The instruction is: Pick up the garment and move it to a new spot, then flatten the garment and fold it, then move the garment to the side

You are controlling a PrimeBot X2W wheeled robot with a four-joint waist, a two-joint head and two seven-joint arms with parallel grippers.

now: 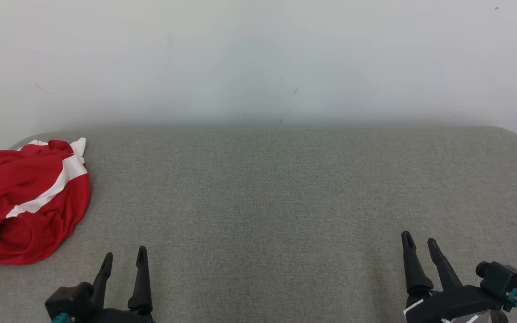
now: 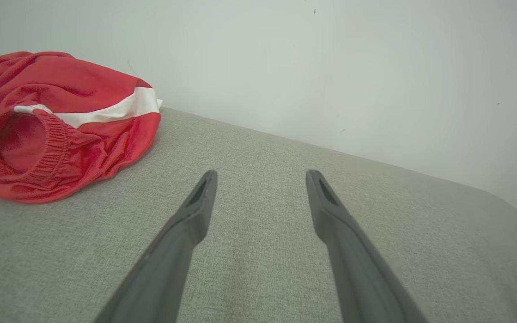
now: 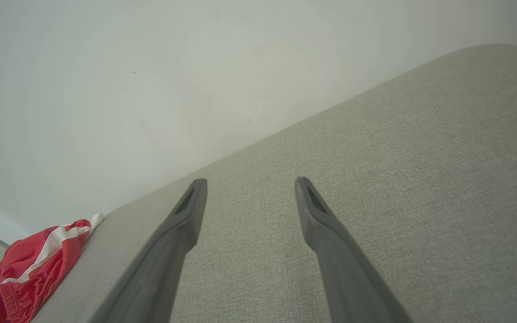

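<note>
The garment (image 1: 25,197) is a crumpled red piece with white stripes and an elastic waistband, heaped at the far left of the grey fabric surface (image 1: 258,188). It also lies at upper left in the left wrist view, garment (image 2: 56,121), and at lower left in the right wrist view, garment (image 3: 34,273). My left gripper (image 1: 124,255) is open at the lower left, to the right of the garment and apart from it; gripper (image 2: 260,177) holds nothing. My right gripper (image 1: 420,240) is open at the lower right, far from the garment; gripper (image 3: 249,184) is empty.
A plain white wall (image 1: 258,58) rises right behind the grey surface. The surface has rounded back corners (image 1: 510,134), and its left edge runs beside the garment.
</note>
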